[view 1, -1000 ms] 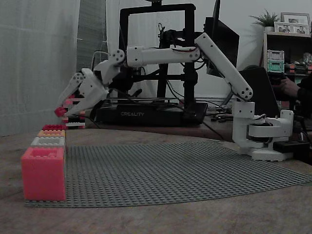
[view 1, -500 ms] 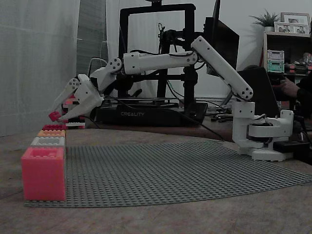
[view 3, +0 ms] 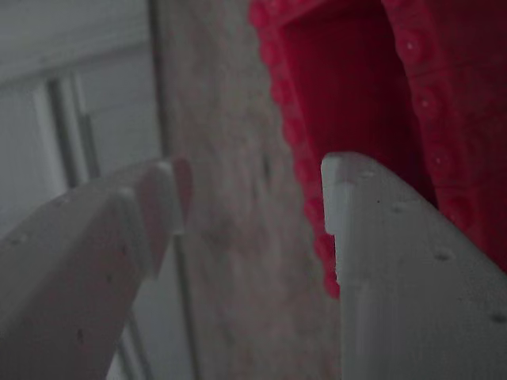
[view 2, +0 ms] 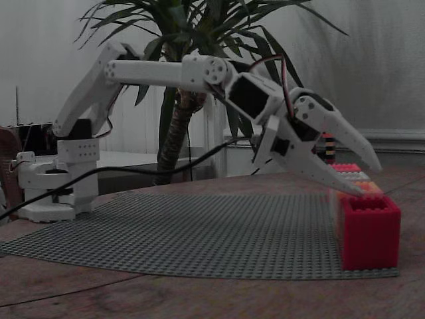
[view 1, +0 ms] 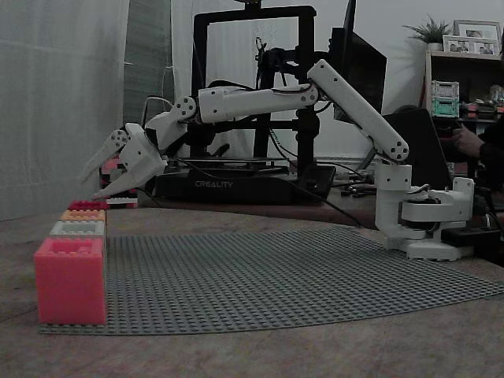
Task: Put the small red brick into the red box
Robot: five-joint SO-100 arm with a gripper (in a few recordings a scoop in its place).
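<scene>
While the white arm reaches low toward the left side of a fixed view, its gripper [view 1: 89, 187] hangs with the jaws partly open and nothing between them. The lower fingertip sits just above the red box [view 1: 87, 205], which is the farthest in a row of boxes along the left edge of the grey baseplate [view 1: 276, 276]. Toward the camera from it stand an orange box [view 1: 83, 215], a pale grey box [view 1: 77, 229] and, at lower left, a larger pink-red box [view 1: 69, 279].

From the opposite side, the gripper [view 2: 370, 181] is at the right of the frame. The red box [view 2: 369, 229] stands nearest the camera at lower right, directly below the fingertips.

In the wrist view the gripper [view 3: 253, 182] frames table and the edge of the red box. The right finger overlaps the rim of the red box [view 3: 348, 87], whose open hollow fills the upper right. The small red brick cannot be made out against that dark red hollow, so I cannot tell whether it lies inside.

A black 3D printer [view 1: 244, 185] stands behind the arm, centre frame
</scene>
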